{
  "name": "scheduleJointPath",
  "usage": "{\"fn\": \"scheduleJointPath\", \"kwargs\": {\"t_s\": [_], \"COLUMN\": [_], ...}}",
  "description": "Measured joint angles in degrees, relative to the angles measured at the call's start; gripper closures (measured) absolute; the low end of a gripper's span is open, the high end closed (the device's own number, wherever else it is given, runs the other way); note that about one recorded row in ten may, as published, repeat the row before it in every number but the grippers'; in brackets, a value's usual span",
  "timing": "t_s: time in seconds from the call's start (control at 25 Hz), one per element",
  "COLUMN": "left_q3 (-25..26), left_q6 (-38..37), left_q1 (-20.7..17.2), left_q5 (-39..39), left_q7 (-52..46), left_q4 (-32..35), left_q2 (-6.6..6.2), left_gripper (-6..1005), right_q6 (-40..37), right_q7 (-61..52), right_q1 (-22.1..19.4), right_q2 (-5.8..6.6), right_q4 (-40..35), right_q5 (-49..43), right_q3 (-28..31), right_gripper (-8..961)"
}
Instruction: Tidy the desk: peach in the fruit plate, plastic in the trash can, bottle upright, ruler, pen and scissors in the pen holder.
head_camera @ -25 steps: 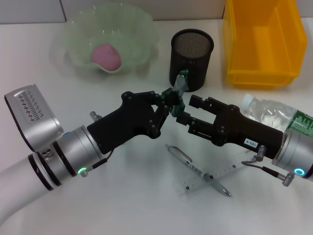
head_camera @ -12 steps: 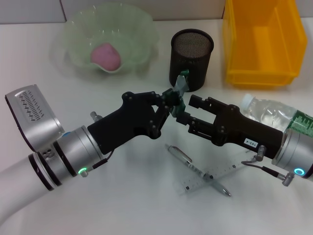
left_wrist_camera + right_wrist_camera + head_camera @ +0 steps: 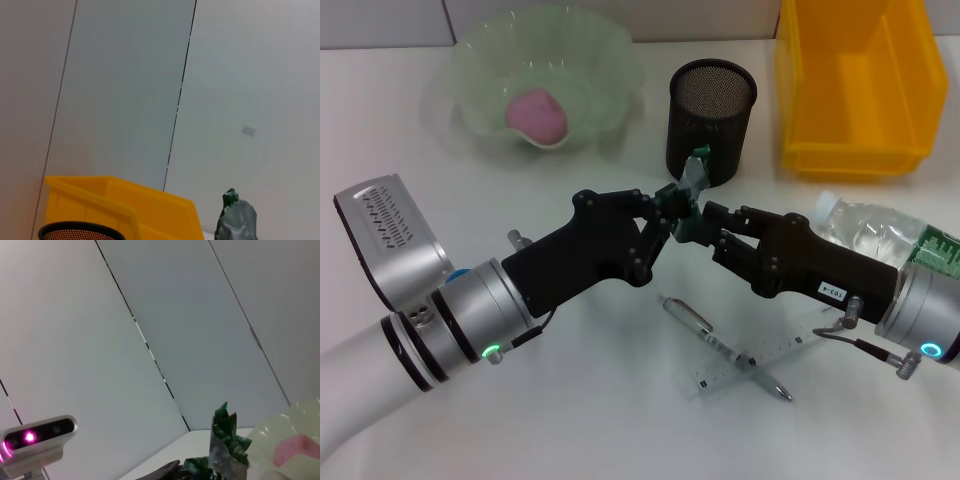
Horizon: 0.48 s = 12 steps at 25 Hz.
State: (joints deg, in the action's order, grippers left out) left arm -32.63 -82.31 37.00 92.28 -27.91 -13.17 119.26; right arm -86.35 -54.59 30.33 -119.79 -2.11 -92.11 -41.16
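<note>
A crumpled green and silver plastic [image 3: 688,187] wrapper hangs above the desk's middle, with my left gripper [image 3: 666,206] shut on it. My right gripper [image 3: 712,228] faces it from the right, open, its fingers beside the wrapper's lower end. The plastic [image 3: 236,220] also shows in the left wrist view, and the plastic [image 3: 227,442] in the right wrist view. The pink peach [image 3: 537,113] lies in the pale green fruit plate [image 3: 480,60]. The clear bottle [image 3: 865,225] lies on its side behind my right arm. The pen [image 3: 692,320] lies across the clear ruler [image 3: 780,350]. The scissors are out of view.
The black mesh pen holder [image 3: 710,120] stands just behind the two grippers. The yellow trash can [image 3: 855,80] sits at the back right. The desk's front left holds only my left arm.
My right gripper has stayed in place, its fingers closing partway. The left gripper still holds the plastic in nearly the same place.
</note>
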Motion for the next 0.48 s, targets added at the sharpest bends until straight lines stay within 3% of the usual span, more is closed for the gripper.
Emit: {"fn": "scheduleJointPath", "kwargs": {"t_s": [0.16,0.48], "left_q3": [-0.13,1.52], "left_q6": [-0.11,-0.23], "left_q1": [0.0,0.0], "left_q5": [0.0,2.79], "left_q7": [0.02,0.08], "left_q4": [-0.03,-0.1], "left_q2": [0.0,0.0], "left_gripper": [974,974], "right_q6": [0.04,-0.01], "right_q7": [0.0,0.0], "right_q1": [0.36,0.4], "right_q2": [0.0,0.0], "right_q4": [0.11,0.46], "right_q5": [-0.08,-0.08], "right_q3": [-0.37,-0.24], "right_gripper": [608,837]}}
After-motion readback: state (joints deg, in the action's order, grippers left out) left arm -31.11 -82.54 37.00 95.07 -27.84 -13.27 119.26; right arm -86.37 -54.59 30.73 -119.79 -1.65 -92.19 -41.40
